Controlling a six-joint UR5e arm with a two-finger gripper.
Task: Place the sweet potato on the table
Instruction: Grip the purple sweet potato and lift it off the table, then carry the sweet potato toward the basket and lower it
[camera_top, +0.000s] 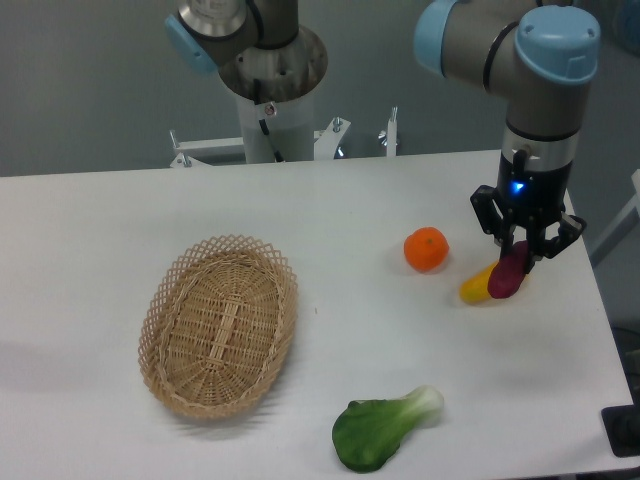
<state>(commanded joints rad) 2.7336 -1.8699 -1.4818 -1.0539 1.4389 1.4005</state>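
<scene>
Grey arm (470, 45) (pale-blue joint caps)

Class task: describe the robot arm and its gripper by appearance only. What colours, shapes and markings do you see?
The arm has grey cylindrical segments with light blue rounded joint caps. A grey wrist tapers into the black two-finger gripper, which shows a small blue light above its black angular fingers.

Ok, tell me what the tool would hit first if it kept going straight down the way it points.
Probably the table. The tool points down, shut on the sweet potato, whose lower end would likely land first beside the yellow vegetable; depth is unclear, so it might brush that vegetable.
</scene>
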